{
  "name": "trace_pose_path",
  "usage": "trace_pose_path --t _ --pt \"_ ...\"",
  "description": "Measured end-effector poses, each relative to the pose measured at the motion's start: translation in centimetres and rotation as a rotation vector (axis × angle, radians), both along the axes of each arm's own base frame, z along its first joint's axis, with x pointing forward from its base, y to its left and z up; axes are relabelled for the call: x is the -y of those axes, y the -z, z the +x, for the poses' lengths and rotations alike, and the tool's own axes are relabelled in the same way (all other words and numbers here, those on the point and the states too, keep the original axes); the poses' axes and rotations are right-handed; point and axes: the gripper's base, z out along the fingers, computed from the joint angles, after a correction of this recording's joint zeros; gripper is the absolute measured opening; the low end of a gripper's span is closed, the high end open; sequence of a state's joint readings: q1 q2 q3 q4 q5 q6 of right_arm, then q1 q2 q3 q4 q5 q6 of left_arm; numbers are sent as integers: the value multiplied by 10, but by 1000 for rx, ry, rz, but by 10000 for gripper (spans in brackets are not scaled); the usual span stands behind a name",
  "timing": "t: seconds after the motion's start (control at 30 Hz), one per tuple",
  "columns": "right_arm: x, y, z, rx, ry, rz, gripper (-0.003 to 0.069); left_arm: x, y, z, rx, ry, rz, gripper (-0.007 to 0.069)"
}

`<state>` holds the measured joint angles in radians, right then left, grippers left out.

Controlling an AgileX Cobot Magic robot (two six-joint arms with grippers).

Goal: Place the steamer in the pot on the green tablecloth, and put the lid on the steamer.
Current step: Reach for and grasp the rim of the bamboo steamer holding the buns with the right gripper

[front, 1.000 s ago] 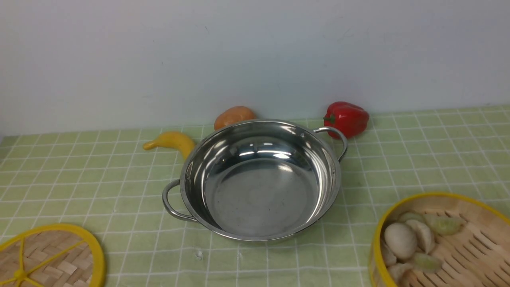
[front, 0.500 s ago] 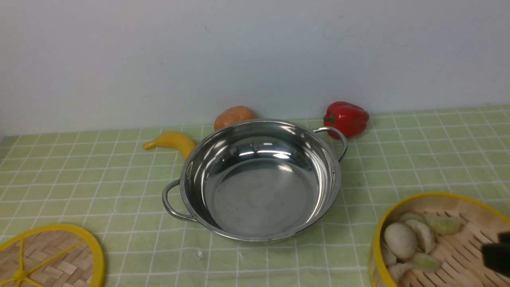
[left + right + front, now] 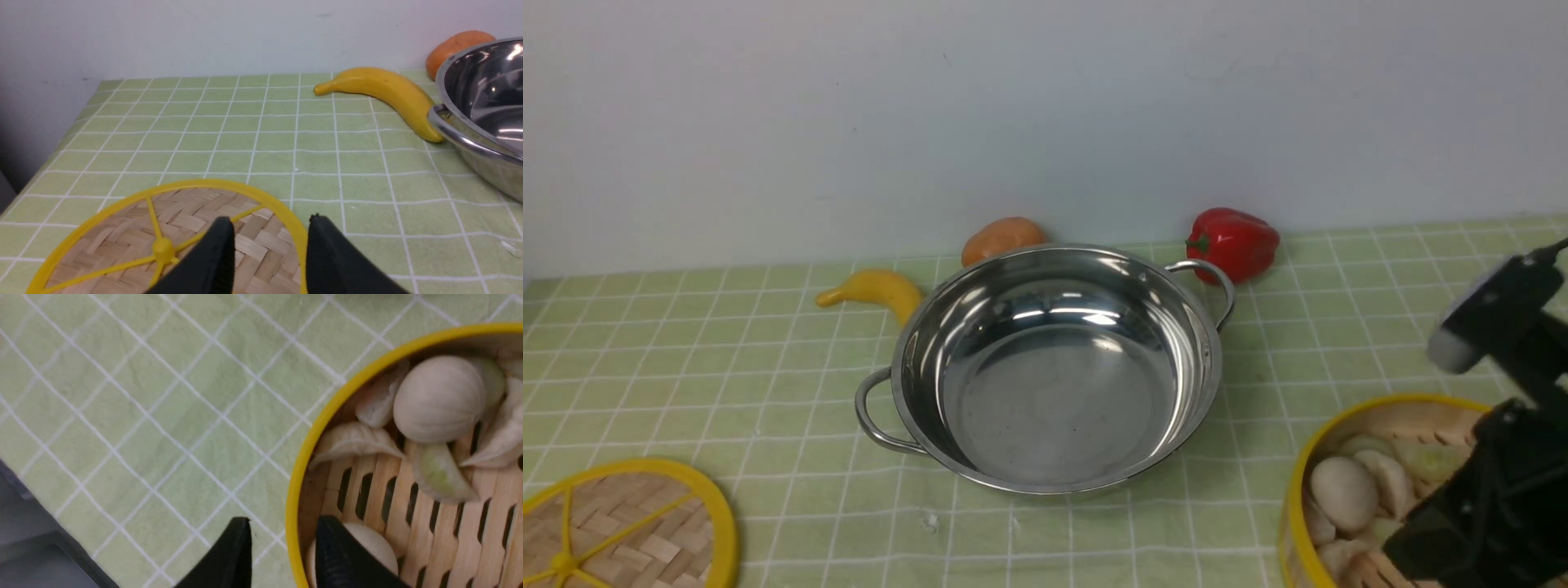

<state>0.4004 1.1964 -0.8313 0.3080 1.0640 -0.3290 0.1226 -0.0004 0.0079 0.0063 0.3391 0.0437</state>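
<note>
Pale green tablecloth (image 3: 768, 367) lies under the pot (image 3: 1054, 367). Your right gripper (image 3: 284, 520) has its jaws apart astride the steamer (image 3: 295, 490) rim. Your left gripper (image 3: 269, 218) has its jaws apart above the lid (image 3: 122, 232).

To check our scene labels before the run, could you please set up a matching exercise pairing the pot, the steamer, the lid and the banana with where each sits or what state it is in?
Things:
1. pot
2. steamer
3. lid
4. banana

Places and states:
A. holds dumplings and buns, near right on the tablecloth
B. lies flat, near left on the tablecloth
C. empty, in the middle of the tablecloth
D. lies beside the pot's far-left rim

Pairs: 1-C, 2-A, 3-B, 4-D.
</note>
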Motion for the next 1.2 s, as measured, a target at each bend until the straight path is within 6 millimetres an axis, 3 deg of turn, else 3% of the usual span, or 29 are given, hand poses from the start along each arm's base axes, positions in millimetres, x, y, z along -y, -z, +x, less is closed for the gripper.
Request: trace_pose_path --t 0.27,0.57,0.83,1.03,1.2 --pt "-23 31 9 -63 1 -157 260 0 0 0 0 0 0 243" --pt "-32 62 24 -128 -4 -200 357 0 0 0 0 0 0 243" --pt "-39 84 30 -204 -16 -213 366 0 0 0 0 0 0 243" --pt "-42 99 33 -258 -8 -226 325 0 0 0 0 0 0 243" --pt "-42 104 32 -289 -1 -236 146 0 0 0 0 0 0 243"
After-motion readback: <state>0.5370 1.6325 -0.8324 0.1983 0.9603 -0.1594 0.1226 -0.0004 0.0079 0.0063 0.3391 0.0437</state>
